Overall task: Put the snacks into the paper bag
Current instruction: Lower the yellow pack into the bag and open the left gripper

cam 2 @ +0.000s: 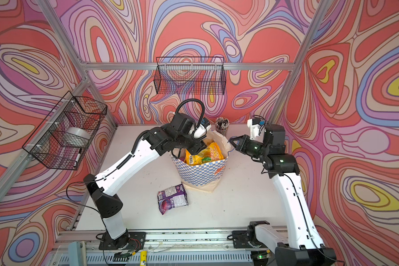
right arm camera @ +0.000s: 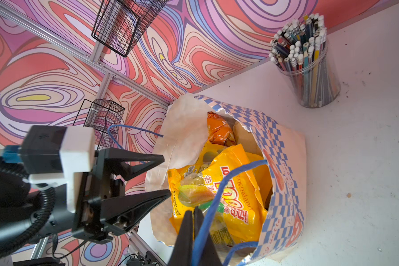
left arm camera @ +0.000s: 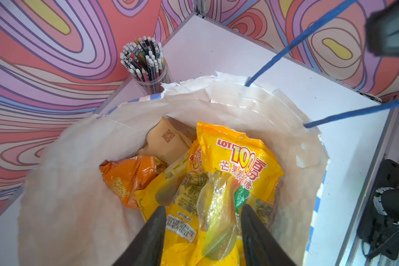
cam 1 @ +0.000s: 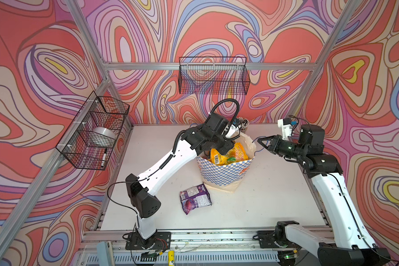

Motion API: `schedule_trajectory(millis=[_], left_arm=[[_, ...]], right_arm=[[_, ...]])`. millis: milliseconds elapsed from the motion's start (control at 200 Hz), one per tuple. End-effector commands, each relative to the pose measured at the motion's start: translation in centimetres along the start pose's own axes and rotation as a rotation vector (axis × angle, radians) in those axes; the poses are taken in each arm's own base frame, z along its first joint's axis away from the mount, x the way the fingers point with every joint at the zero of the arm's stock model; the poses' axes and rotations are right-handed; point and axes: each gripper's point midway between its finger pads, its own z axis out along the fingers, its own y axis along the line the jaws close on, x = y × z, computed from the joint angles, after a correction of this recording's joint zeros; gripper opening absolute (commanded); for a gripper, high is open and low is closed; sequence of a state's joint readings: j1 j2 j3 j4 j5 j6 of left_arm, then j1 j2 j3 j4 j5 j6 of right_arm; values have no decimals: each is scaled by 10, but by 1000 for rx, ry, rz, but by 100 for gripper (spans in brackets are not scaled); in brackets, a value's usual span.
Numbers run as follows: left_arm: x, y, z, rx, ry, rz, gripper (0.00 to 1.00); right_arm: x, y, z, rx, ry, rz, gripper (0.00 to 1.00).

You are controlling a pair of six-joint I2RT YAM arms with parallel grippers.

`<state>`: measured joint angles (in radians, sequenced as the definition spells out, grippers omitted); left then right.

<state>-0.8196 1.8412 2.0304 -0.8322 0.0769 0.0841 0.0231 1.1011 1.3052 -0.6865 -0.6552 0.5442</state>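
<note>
Left wrist view: you are looking down into the paper bag [left arm camera: 78, 184], and the left gripper [left arm camera: 202, 207] hangs over its mouth with its fingers apart.
Yellow packet: the yellow packet [left arm camera: 235, 161] lies on top of the pile inside the bag, under those fingers. The right wrist view shows an empty gap between them, so you can take it as let go.
Also inside: an orange packet [left arm camera: 127, 177] lies beside it, with more yellow wrappers underneath.
Right gripper: the right gripper [cam 1: 260, 141] has its fingers together on the blue cord handle [left arm camera: 297, 39]. The cord runs taut from the rim, which likely holds the mouth wide.
Bag's place: it stands on the bench [cam 1: 263, 202], about midway between the side edges and nearer the back edge. The pencil cup [right arm camera: 309, 69] is behind it.
Left outside: one purple packet [cam 1: 195, 198] lies flat on the bench, just beside the bag's base on the side toward the front edge.
Step in hand: by your reading, the yellow packet's drop is finished and only the purple one remains.
Next move: lift the left gripper clear of the paper rim, bring it down over the purple packet and pinch across the crinkly wrapper. Leave the right grip on the handle.
Risk: the pile sits high in the bag, so aim the last packet at the emptier side.
</note>
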Motion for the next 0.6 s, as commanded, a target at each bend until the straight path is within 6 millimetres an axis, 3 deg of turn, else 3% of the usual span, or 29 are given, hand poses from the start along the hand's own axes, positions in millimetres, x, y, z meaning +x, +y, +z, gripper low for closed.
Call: schedule_trajectory(millis=[0, 160, 441, 596], left_arm=[[21, -2, 20, -4, 82, -33, 44], [47, 0, 52, -19, 174, -36, 43], [110, 8, 118, -39, 383, -44, 42], [115, 8, 133, -35, 436, -59, 44]], right_arm=[[-2, 11, -6, -21, -12, -28, 0], [-3, 9, -6, -10, -20, -34, 0], [-20, 34, -6, -108, -41, -32, 0], [-30, 34, -4, -101, -58, -34, 0]])
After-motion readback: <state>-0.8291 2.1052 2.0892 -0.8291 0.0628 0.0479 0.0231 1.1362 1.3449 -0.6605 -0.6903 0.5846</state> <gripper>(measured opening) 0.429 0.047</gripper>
